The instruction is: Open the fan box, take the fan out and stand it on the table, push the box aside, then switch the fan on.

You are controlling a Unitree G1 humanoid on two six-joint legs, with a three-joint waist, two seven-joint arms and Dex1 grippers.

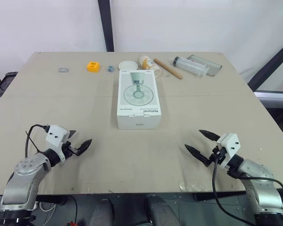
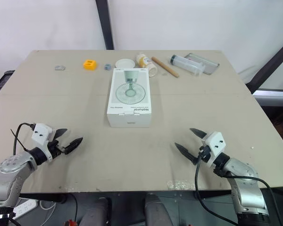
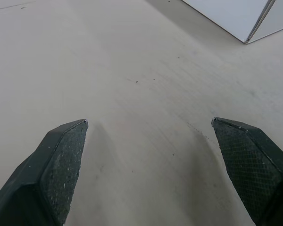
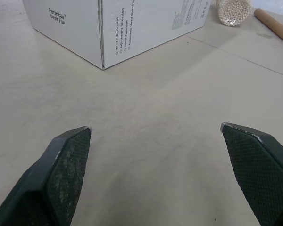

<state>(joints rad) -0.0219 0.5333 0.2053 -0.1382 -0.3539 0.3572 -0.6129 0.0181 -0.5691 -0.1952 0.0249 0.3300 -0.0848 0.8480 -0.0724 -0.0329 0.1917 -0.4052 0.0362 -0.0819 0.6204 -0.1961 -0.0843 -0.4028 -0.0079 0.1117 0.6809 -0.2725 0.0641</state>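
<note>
The white fan box (image 1: 138,99) lies flat and closed in the middle of the table (image 1: 61,108), a fan picture on its top face. One corner of the box (image 4: 104,28) stands ahead of my right fingers, and a corner of the box (image 3: 240,19) shows from the left wrist. My left gripper (image 1: 80,142) hovers open near the front left edge, well short of the box. Near the front right, my right gripper (image 1: 199,141) is open too, with nothing between its fingers.
Along the far edge lie a small metal piece (image 1: 62,70), an orange block (image 1: 93,66), a white lid (image 1: 128,65), a jar of beads (image 1: 148,63), a wooden stick (image 1: 168,68), a clear tube (image 1: 190,66) and a metal tray (image 1: 207,63).
</note>
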